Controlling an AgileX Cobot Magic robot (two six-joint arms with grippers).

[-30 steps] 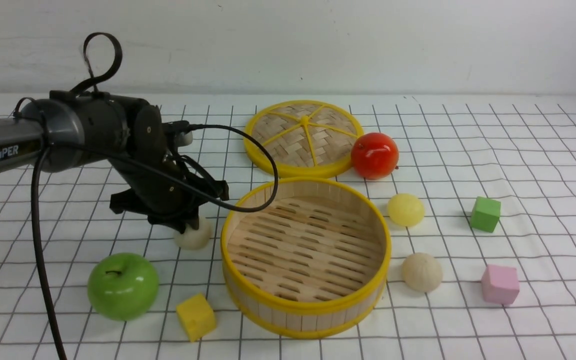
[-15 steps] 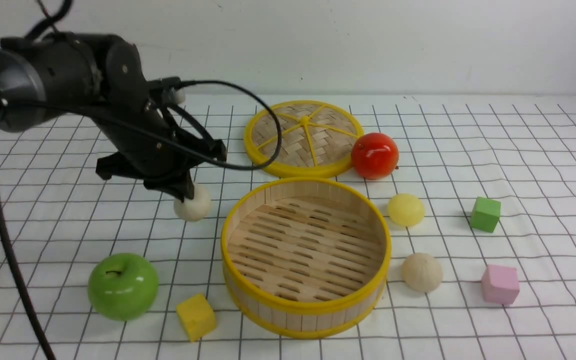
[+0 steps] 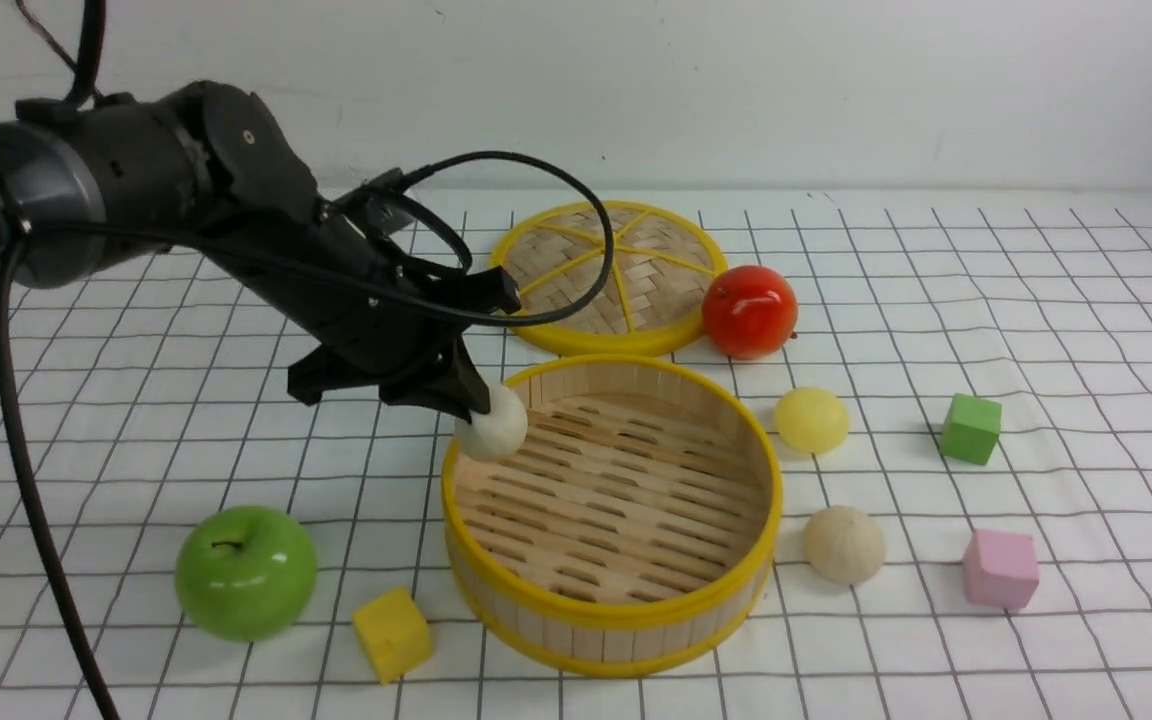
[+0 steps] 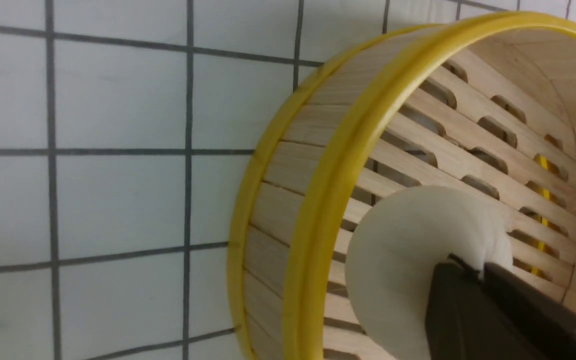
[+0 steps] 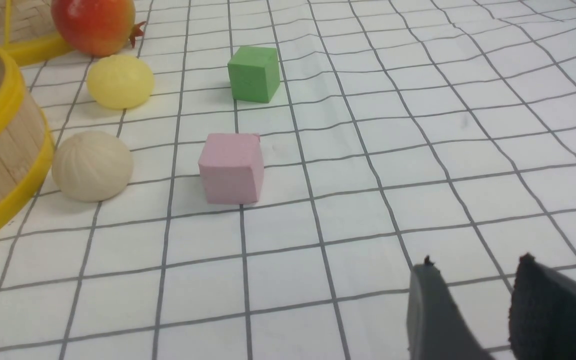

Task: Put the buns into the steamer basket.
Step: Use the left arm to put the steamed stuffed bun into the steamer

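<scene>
Front view: left gripper (image 3: 469,400) is clamped on a cream-white matte round bun (image 3: 494,428) and holds it at the left rim of the round bamboo steamer basket with yellow rims (image 3: 616,625).

Left wrist view: this bun sits just inside the yellow rim, raised above the slatted floor, with dark gripper fingers pressed into its side. Contact between bun and rim: cannot tell.

Two more buns lie on the counter (image 3: 1086,330), right of the basket:
- pale yellow round bun (image 3: 811,420), near the far-right wall
- second cream-white round bun (image 3: 843,543), just beside the near-right wall

Flat woven yellow-rimmed lid (image 3: 608,275) lies behind the basket, with a glossy red apple (image 3: 749,311) at its right edge. Glossy green apple (image 3: 246,571) and yellow cube (image 3: 392,633) sit left-front of the basket. Green cube (image 3: 970,428) and pink cube (image 3: 1001,569) sit farther right than the two buns.

Right wrist view: right gripper (image 5: 483,310) is low over the gridded cloth, jaws apart, only cloth showing between them.
</scene>
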